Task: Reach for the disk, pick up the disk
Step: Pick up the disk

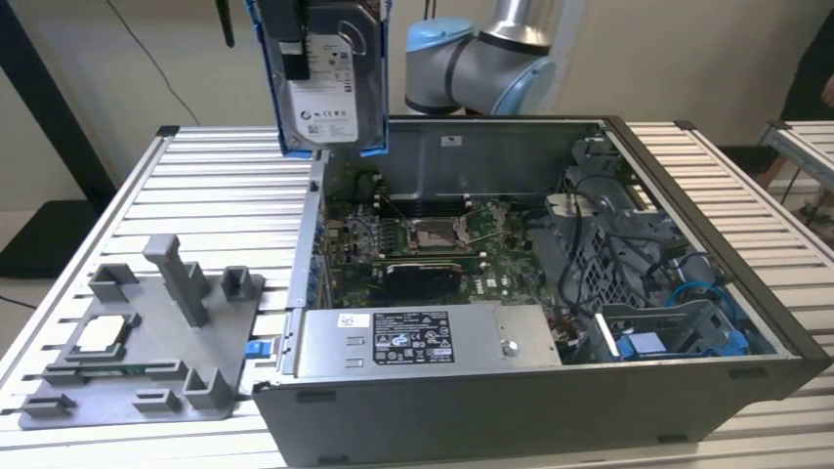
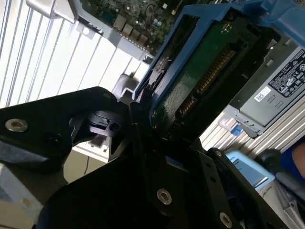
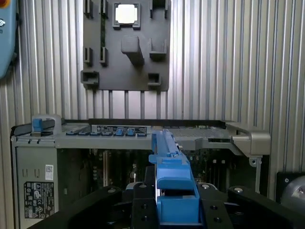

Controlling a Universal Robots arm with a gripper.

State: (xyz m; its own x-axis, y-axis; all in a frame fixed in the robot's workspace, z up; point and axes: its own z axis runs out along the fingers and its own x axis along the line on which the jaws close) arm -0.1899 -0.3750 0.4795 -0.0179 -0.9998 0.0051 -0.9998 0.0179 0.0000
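**Silver-Grey Arm, Matte Black Hand**

The arm (image 1: 485,61) is a silver-grey tube with rounded joints capped in pale blue. In the second wrist view the hand (image 2: 143,119) is matte black, built of angular plates, with silver round-headed screws (image 2: 164,194) sunk into its surface.

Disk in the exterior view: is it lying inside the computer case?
No, the disk hangs upright in the air above the computer case.

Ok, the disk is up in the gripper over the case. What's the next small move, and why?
Probably hold the gripper shut and ease sideways, to the right in the exterior view, at about the same height. The disk hangs upright in the air, but in the exterior view its lower edge sits close over the rim of the open computer case, so a dip now might clip it.
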